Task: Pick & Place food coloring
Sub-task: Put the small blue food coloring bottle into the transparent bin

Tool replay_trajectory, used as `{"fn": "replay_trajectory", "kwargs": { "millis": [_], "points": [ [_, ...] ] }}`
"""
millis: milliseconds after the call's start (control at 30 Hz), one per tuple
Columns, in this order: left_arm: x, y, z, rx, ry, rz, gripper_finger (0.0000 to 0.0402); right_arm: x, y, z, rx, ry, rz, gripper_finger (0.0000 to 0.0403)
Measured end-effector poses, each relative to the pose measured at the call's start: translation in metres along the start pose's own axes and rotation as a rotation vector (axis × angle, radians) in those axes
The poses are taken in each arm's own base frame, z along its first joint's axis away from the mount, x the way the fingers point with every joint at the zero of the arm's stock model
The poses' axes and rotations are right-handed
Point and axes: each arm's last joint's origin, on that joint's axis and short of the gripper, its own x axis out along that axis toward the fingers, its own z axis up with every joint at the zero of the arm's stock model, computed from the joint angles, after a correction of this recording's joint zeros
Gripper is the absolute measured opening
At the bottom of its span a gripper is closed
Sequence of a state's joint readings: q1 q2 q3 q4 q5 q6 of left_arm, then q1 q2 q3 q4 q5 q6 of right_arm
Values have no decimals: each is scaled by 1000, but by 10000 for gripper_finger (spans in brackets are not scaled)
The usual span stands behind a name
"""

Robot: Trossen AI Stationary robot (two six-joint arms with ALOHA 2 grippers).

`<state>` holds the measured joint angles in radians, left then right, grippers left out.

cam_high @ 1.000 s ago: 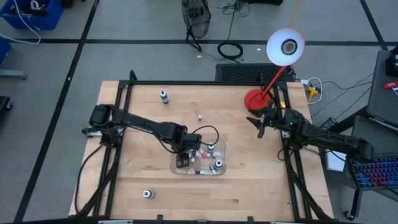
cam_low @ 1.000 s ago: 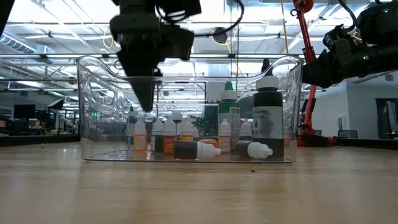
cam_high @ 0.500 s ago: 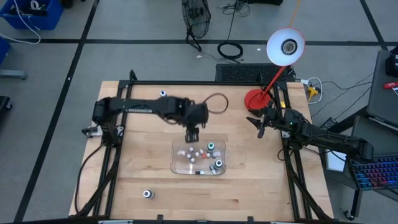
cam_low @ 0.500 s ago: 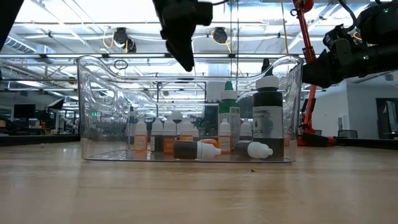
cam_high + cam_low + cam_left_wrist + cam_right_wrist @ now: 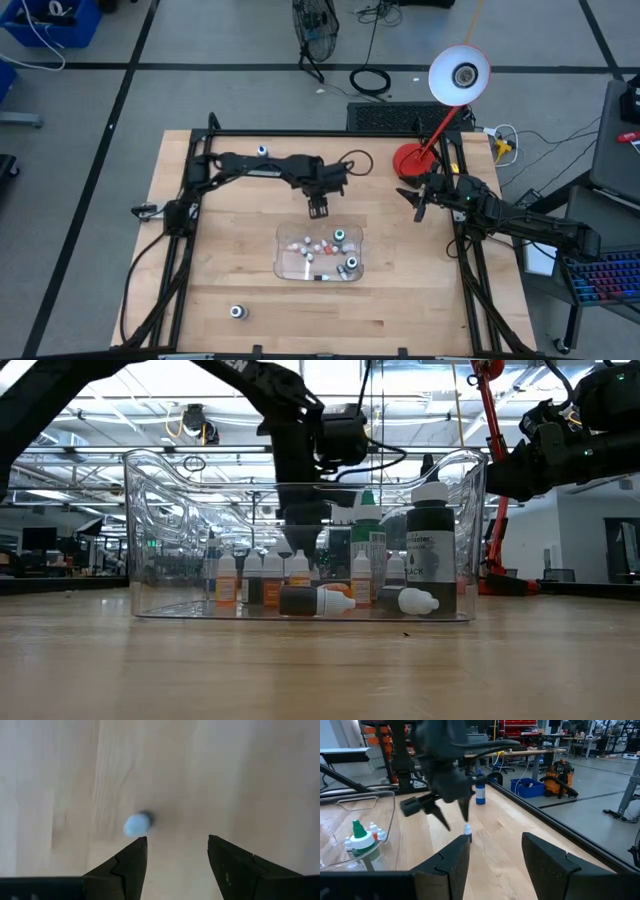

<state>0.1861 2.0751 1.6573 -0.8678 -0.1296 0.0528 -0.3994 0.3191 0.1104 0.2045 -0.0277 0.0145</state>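
Hovering: left fingers (image 5: 176,851) spread, empty, over small white bottle (image 5: 136,825); right fingers (image 5: 495,852) spread, empty.

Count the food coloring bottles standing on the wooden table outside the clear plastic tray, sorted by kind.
Larger dark bottles with blue-green and white tops: 2, one near the back edge, one near the front edge
Tiny whitish bottle: 1, just ahead of the left gripper
Total outside the clear plastic rectangular tray: 3
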Motion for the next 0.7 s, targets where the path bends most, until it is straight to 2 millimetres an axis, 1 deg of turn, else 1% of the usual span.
{"fn": "replay_trajectory", "kwargs": {
  "millis": [33, 100, 200, 333, 533, 700],
  "points": [
    [8, 3, -1, 5, 27, 14, 210, 0, 0, 0, 0, 0, 0, 171],
    [17, 11, -4, 13, 61, 35, 210, 0, 0, 0, 0, -2, 0, 171],
    [20, 21, -5, -3, 68, 36, 210, 0, 0, 0, 0, -2, 0, 171],
    [19, 27, -5, 7, 65, 34, 210, 0, 0, 0, 0, -2, 0, 171],
    [19, 29, -5, 120, 62, 30, 210, 0, 0, 0, 0, -2, 0, 171],
    [18, 23, -1, 278, 25, 1, 210, 0, 0, 0, 0, -1, 0, 171]
  ]
}}
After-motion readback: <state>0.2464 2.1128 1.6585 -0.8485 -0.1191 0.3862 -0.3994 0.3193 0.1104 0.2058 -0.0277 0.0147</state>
